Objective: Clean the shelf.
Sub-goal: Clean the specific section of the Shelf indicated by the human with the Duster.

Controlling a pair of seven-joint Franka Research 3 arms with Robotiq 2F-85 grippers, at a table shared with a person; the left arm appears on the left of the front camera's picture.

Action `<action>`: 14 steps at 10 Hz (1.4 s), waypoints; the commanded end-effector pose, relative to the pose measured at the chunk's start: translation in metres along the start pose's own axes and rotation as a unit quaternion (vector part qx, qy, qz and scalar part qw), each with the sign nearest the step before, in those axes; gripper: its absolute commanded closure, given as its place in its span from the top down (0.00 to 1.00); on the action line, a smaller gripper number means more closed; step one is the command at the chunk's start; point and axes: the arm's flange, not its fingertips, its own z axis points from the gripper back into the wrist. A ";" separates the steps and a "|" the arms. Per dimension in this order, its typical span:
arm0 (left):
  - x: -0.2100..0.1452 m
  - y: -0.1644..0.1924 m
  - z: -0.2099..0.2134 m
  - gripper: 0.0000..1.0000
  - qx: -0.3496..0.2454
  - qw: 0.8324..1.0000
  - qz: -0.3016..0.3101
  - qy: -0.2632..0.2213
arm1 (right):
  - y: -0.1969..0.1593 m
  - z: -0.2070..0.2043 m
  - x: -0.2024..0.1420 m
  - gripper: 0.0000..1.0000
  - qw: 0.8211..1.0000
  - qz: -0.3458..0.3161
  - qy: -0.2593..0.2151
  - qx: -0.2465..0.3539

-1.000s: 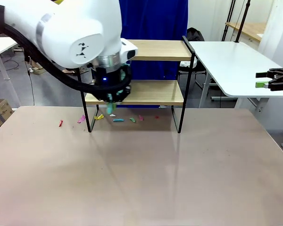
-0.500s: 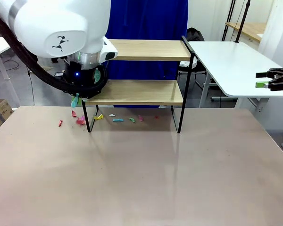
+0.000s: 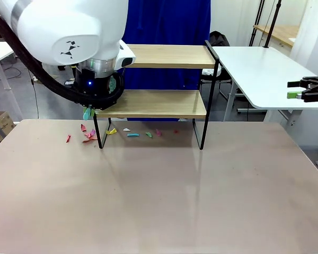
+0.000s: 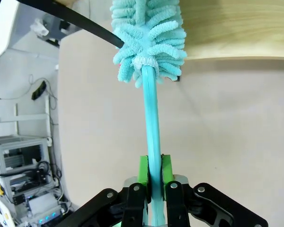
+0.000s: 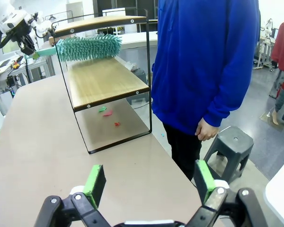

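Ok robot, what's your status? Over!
Left gripper shut on teal duster, head between the boards of the shelf. Right gripper open, empty. Coloured scraps on table under shelf; person stands behind it.

White side table at right, grey floor, cardboard box at left, 1 grey plastic stool

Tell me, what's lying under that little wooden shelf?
Small coloured scraps lie on the table beneath the shelf, more beside its left leg. The left arm covers the boards' left ends.
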 end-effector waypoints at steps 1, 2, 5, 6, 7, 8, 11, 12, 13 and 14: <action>-0.004 0.007 0.022 0.13 -0.059 0.997 -0.032 -0.023 | 0.002 -0.001 0.006 1.00 1.000 -0.006 0.014 -0.007; -0.005 0.012 0.027 0.13 -0.109 0.991 -0.075 -0.029 | 0.002 -0.001 0.006 1.00 1.000 -0.006 0.014 -0.007; -0.011 0.030 0.024 0.13 -0.224 0.955 -0.187 -0.051 | 0.002 -0.001 0.006 1.00 1.000 -0.006 0.014 -0.007; -0.016 0.036 0.021 0.13 -0.259 0.940 -0.215 -0.058 | 0.002 -0.001 0.006 1.00 1.000 -0.006 0.014 -0.007; -0.018 0.046 0.017 0.13 -0.294 0.917 -0.261 -0.067 | 0.002 -0.001 0.006 1.00 1.000 -0.006 0.014 -0.007; -0.022 0.055 0.013 0.13 -0.328 0.896 -0.290 -0.074 | 0.002 -0.001 0.006 1.00 1.000 -0.006 0.014 -0.007; -0.041 0.106 0.012 0.13 -0.380 0.841 -0.370 -0.103 | 0.002 -0.001 0.006 1.00 1.000 -0.006 0.014 -0.007; -0.045 0.122 0.014 0.13 -0.401 0.824 -0.388 -0.099 | 0.002 -0.001 0.006 1.00 1.000 -0.006 0.014 -0.007; -0.051 0.135 0.014 0.13 -0.393 0.814 -0.423 -0.064 | 0.002 -0.001 0.006 1.00 1.000 -0.006 0.014 -0.007; -0.056 0.145 0.016 0.13 -0.379 0.806 -0.454 -0.033 | 0.002 -0.001 0.006 1.00 1.000 -0.006 0.014 -0.007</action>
